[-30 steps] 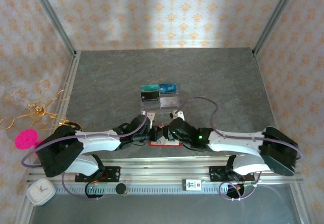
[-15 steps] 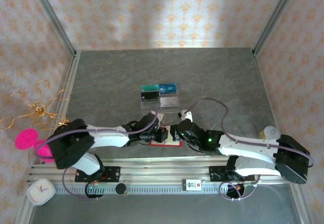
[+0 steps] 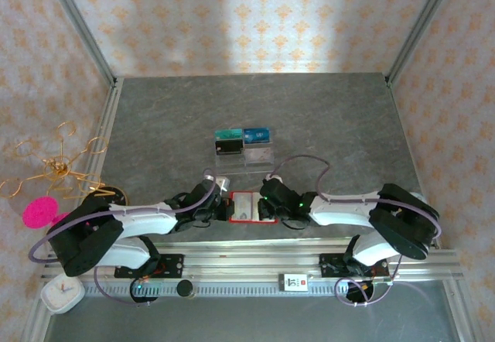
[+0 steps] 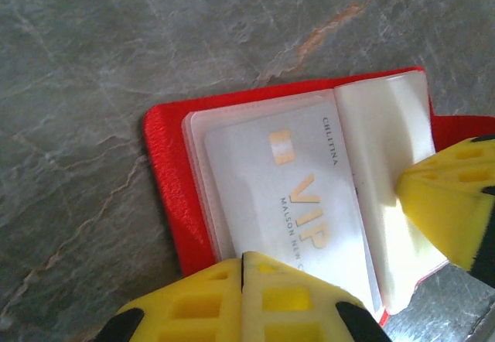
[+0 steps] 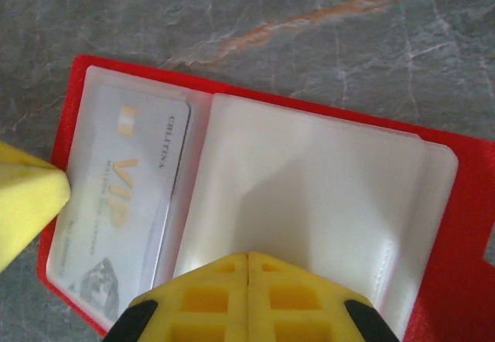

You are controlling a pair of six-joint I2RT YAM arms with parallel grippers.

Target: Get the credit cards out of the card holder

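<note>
Both closed, left gripper [image 4: 242, 271] and right gripper [image 5: 247, 271] press the card holder [image 4: 165, 191] open; next, slide out the VIP card [image 4: 298, 203].

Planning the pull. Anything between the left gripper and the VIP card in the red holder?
Only the clear sleeve: the VIP card lies inside a pocket of the open card holder, with the shut left gripper at that pocket's edge. Nothing else covers it.

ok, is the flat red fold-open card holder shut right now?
No, the flat red card holder lies spread open, a pale grey VIP card showing in its clear pocket.
</note>
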